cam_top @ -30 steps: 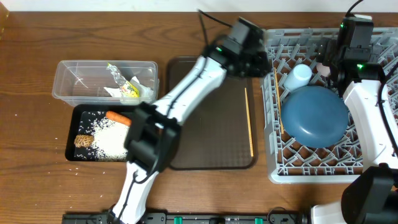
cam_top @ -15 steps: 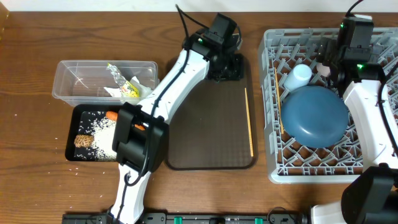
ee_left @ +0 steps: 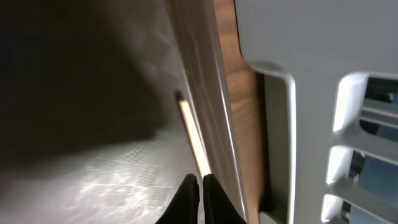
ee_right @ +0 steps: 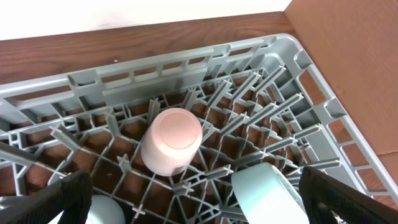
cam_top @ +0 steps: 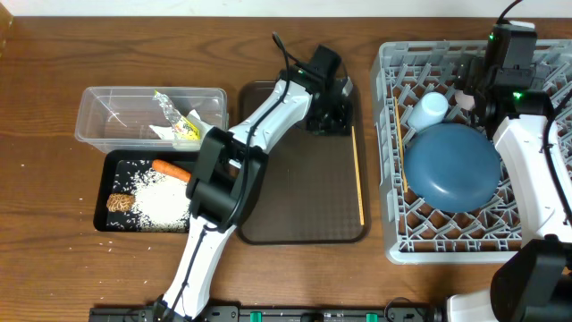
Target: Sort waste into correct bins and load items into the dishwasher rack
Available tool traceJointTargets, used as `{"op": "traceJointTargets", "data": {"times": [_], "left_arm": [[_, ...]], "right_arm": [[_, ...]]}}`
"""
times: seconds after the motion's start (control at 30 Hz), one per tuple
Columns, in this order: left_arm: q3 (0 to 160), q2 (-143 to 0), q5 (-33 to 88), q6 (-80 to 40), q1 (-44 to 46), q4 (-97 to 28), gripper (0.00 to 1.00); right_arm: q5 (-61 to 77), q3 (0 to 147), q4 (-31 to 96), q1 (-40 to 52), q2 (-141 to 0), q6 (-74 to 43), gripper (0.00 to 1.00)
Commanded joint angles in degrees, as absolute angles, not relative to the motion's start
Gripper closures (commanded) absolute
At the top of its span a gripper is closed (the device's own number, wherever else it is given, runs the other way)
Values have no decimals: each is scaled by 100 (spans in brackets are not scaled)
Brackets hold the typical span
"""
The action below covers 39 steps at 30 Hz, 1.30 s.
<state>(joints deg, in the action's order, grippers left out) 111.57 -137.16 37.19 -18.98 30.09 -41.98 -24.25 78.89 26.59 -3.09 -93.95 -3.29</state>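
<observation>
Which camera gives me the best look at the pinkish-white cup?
Right wrist: the pinkish-white cup stands upside down in the rack, fully visible. Overhead shows only a sliver beside the right arm; left wrist misses it.

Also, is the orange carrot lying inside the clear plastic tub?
No, the carrot lies in the black tray, next to the rice.

Tub [cam_top: 112, 116] behind shallow tray [cam_top: 98, 215], both left of serving tray [cam_top: 304, 197]; rack [cam_top: 465, 250] right, holding upturned bowl and seemingly a chopstick [cam_top: 399, 143].
</observation>
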Motion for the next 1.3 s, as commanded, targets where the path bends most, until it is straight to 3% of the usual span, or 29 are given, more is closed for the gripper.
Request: {"op": "traceJointTargets", "data": {"times": [0.0, 0.5, 0.97, 1.27], "left_arm": [[11142, -13699, 4473, -1758, 2980, -4191, 94], [10956, -13745, 4250, -1874, 3024, -4176, 94], [10956, -14462, 5485, -2202, 2845, -3885, 94], [10969, -14470, 5317, -2421, 2571, -4012, 94]], "right_arm": [[-2504, 7905, 2665, -318, -9365, -423, 1], [-2504, 7905, 2663, -318, -9365, -423, 1], [-2504, 7905, 2665, -318, -9365, -423, 1], [-2504, 7905, 2663, -318, -9365, -423, 1]]}}
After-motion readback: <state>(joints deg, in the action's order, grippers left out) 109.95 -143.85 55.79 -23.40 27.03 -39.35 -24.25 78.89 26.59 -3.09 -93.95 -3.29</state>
